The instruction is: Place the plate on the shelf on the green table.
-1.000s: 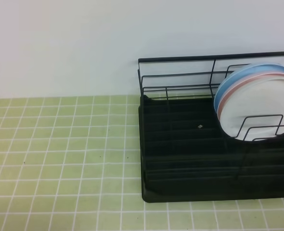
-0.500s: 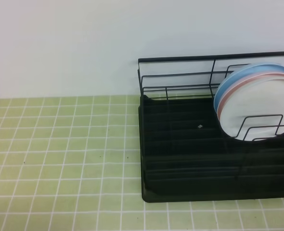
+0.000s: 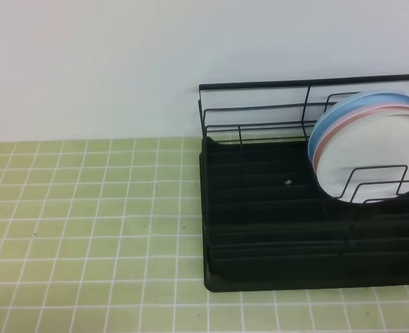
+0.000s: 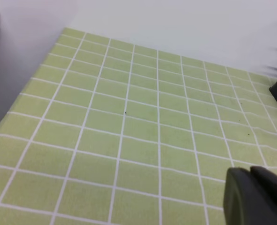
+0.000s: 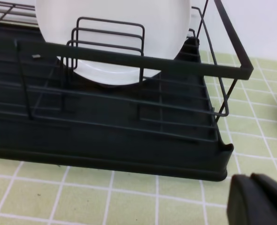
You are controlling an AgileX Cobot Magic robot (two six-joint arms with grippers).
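Green table (image 3: 86, 229) tiles lie bare left of the shelf (image 3: 260, 208); I note its tray edge just ahead of my right gripper (image 5: 263, 199). White plate (image 5: 115, 42) stands upright in the wire dividers, before a pink plate (image 3: 317, 161) and a blue plate (image 3: 357, 103). Both grippers sit closed, holding nothing; left gripper (image 4: 258, 197) hangs over tiles, well apart.
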